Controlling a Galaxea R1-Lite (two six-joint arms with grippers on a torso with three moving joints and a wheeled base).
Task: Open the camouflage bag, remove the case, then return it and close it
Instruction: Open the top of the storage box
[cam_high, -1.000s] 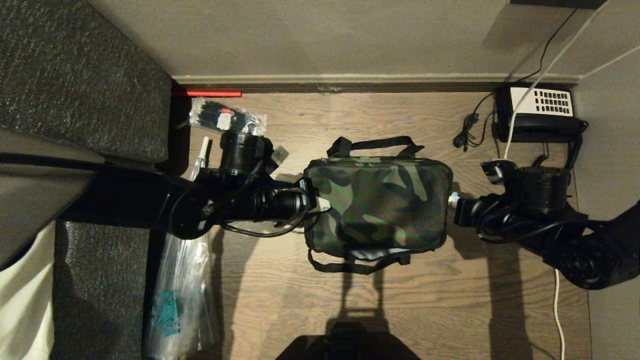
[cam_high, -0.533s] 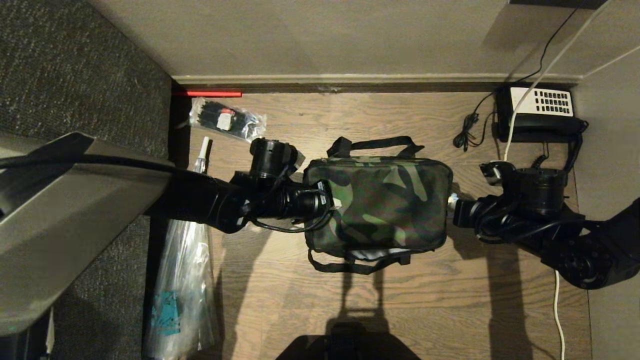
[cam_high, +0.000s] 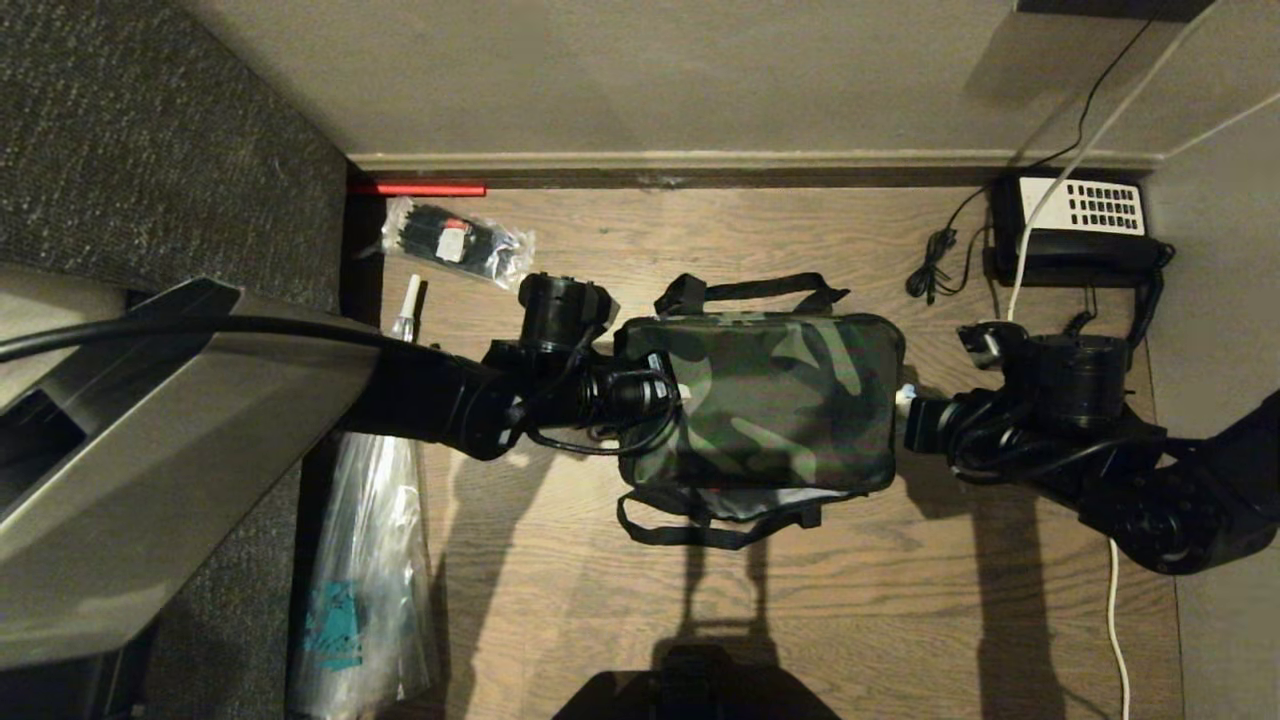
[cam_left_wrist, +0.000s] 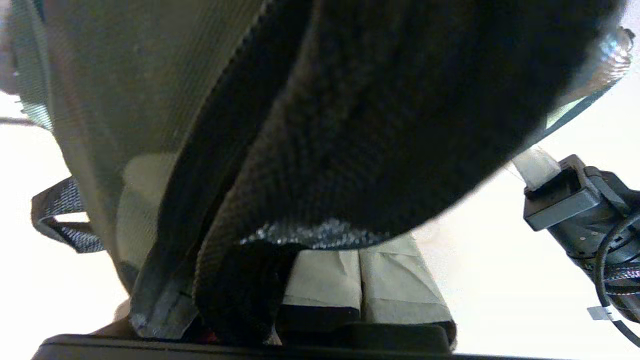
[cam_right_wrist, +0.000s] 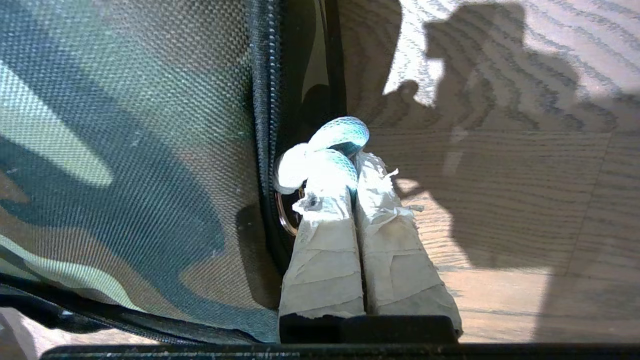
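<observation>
Dim head view, long floor (cam_high: 700, 600) shadows; left wrist view overexposed, blurred.

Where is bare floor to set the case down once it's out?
Widest bare floor lies near the robot, in front of the bag. A narrower strip runs between bag and wall. Crowded: plastic bags on the left, telephone and cords at the far right.

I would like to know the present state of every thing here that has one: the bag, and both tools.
camouflage bag: lying flat on the floor, near edge slightly open, red edge and grey lining showing.
left tool: shut, pads together, at the bag's left end under its fabric; whether it grips anything cannot be told.
right tool: shut on the pull cord at the bag's right end.
case: not visible.
</observation>
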